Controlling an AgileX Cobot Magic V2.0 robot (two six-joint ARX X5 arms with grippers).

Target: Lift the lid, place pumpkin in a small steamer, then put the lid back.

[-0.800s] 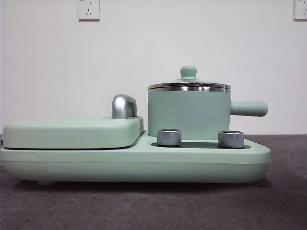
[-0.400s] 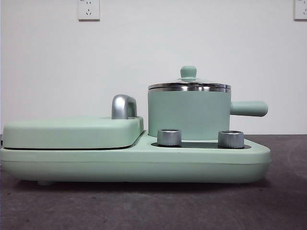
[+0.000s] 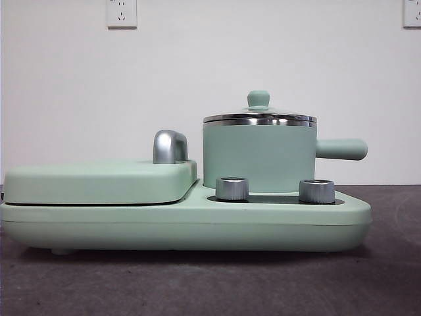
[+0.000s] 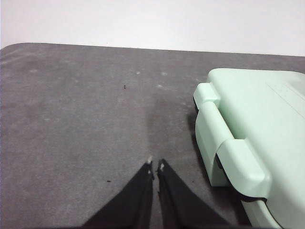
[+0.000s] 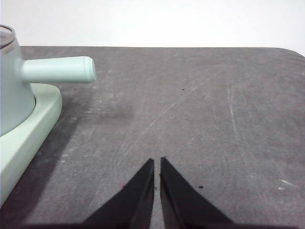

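Grippers first: left gripper point(image 4: 155, 164) hangs over bare grey table point(image 4: 81, 124), jaws pinched together, nothing between them. From its tip, the mint-green griddle cover point(image 4: 257, 119) sits off toward two o'clock, apart from the jaws. Right gripper point(image 5: 157, 161) likewise clenched and empty, over open table; the steamer's straight handle point(image 5: 57, 69) lies out at about ten o'clock, well apart.

Neither arm shows in the front view.

Moving outward: small steamer point(image 3: 259, 155) stands on the right half of the long appliance base point(image 3: 184, 227), behind two chrome knobs point(image 3: 232, 188). Lid point(image 3: 259, 117) sits seated on the pot's chrome rim, green knob upright at twelve o'clock. Griddle cover with its chrome handle point(image 3: 169, 146) lies closed at nine o'clock of the pot.

Pumpkin: not in sight in any view. Cannot say where it is.

Change over the last second: none that I can make out. Pot, lid, base and cover all hold the same places across the front views; no arm has entered.

Reading: task looks unstarted. Lid on, pot closed, both grippers idle at either flank. First move would call for one gripper to open and come down on the small knob; the right one sits on the pot's side, so it seems the likelier candidate. The knob is small and rounded, so a grip there could slip.
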